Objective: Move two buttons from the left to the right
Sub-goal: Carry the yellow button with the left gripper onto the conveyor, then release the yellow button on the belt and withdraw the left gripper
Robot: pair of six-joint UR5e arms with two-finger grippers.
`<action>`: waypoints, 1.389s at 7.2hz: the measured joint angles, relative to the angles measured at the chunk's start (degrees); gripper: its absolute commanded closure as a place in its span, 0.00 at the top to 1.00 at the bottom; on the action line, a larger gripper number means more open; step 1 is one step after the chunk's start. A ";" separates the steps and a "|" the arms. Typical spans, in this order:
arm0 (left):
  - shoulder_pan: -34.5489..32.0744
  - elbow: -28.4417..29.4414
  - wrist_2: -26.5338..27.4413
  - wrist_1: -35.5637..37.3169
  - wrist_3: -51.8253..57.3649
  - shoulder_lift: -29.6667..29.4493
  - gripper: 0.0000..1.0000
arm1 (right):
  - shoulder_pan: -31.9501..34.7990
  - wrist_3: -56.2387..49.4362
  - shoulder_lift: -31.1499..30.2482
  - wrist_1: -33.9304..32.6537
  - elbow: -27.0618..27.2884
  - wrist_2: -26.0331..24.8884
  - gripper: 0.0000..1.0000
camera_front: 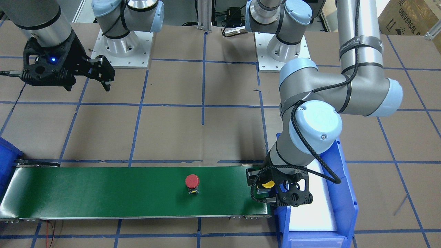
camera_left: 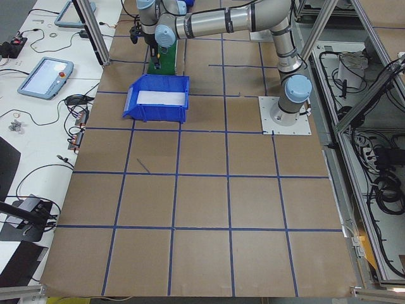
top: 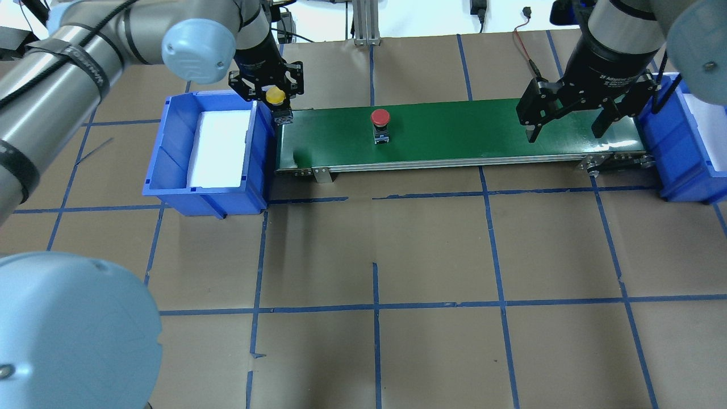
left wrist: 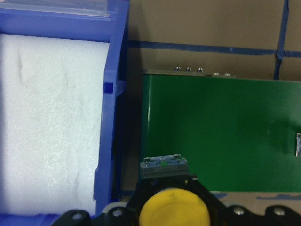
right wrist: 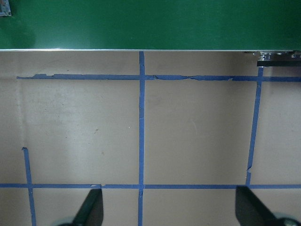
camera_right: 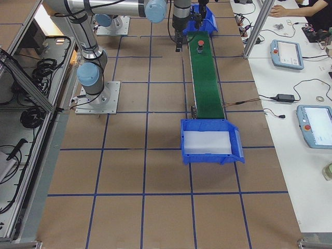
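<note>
The conveyor belt (top: 454, 128) is smooth with a faint sheen; the table (top: 431, 255) is covered in matt brown paper. The blue bin (top: 170, 147) is glossy plastic lined with grainy white foam (top: 218, 149); the red button (top: 380, 117) and yellow button (top: 275, 95) have smooth plastic caps.

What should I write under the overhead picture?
Left gripper holds the yellow button at the end of the belt; red button stands farther along.

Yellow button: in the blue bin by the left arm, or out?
Out: the left gripper holds the yellow button over the end of the green conveyor belt, beside the blue bin.
</note>
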 measured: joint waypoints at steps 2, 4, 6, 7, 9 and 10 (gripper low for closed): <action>-0.18 -0.48 -0.19 2.16 -0.19 -1.98 0.29 | -0.01 -0.03 -0.01 0.09 -0.03 -0.01 1.00; -0.44 -2.55 -0.29 2.51 -0.20 -1.88 0.32 | -0.02 -0.03 -0.03 0.04 -0.09 -0.01 1.00; -0.52 -3.38 -0.27 2.58 0.05 -1.70 0.98 | -0.05 -0.03 0.00 -0.04 -0.14 -0.02 1.00; -0.53 -3.47 -0.28 2.57 0.20 -1.66 1.00 | -0.05 -0.03 0.00 -0.06 -0.15 -0.02 1.00; -0.53 -3.53 -0.21 2.13 0.50 -0.45 1.00 | -0.03 -0.03 0.01 -0.08 -0.15 -0.02 1.00; -0.54 -3.59 0.03 0.36 0.99 1.95 1.00 | 0.00 -0.03 -0.01 -0.08 -0.15 -0.01 1.00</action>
